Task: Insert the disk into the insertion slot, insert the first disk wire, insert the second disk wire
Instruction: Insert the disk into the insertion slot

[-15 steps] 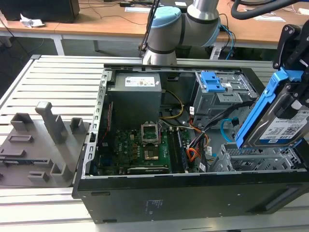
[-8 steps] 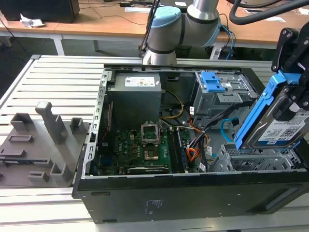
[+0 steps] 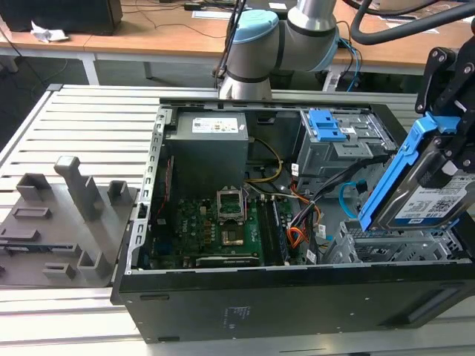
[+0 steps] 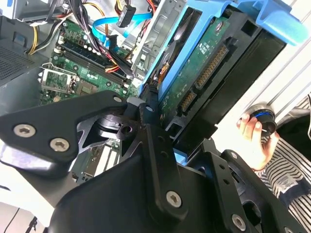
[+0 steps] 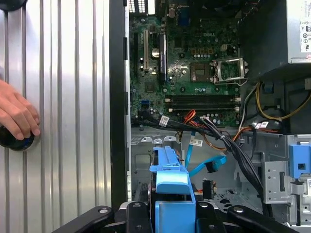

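Note:
My gripper [image 3: 450,141] is shut on the disk [image 3: 434,199], a silver drive with a white label in a bright blue carrier [image 3: 393,174]. The disk hangs tilted, its lower end just above the insertion slot [image 3: 393,245], a grey perforated cage at the case's corner on the exterior view's right. In the second wrist view the disk's green underside [image 4: 204,53] faces the camera. The first disk wire [image 3: 298,231], an orange, red and black bundle, lies loose beside the cage. The second disk wire [image 3: 346,194], a light-blue flat cable [image 5: 210,165], loops freely near it.
The open computer case [image 3: 141,222] holds a motherboard [image 3: 215,222], a power supply [image 3: 208,144] and a taller grey bay with a blue latch [image 3: 326,126]. Thick black cables [image 5: 238,150] cross near the cage. A person's hand [image 5: 17,111] rests on a black round object on the ribbed table.

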`<state>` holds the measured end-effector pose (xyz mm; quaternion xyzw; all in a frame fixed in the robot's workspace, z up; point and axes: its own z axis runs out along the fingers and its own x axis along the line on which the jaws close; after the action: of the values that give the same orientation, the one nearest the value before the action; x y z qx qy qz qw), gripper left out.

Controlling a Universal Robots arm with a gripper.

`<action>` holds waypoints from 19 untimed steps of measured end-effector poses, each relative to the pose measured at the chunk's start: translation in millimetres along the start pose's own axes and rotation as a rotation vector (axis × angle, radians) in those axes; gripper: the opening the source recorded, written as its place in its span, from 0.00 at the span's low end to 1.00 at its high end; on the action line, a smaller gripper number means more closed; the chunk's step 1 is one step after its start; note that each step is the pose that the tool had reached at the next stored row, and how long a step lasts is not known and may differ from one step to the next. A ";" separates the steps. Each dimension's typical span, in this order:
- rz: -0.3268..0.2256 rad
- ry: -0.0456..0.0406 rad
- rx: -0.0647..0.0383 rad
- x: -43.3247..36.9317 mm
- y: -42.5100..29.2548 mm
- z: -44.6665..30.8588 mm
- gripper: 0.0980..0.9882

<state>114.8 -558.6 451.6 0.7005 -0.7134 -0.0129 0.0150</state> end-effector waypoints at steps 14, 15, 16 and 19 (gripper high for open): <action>0.000 0.0001 0.000 -4.0 0.1 18.0 0.30; 0.000 0.0000 0.000 -6.4 0.2 19.1 0.30; 0.000 0.0001 0.000 -8.7 0.3 20.2 0.30; 0.000 0.0000 0.000 -11.1 0.3 27.3 0.30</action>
<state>113.6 -547.5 424.3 0.7005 -0.7134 -0.0129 0.0150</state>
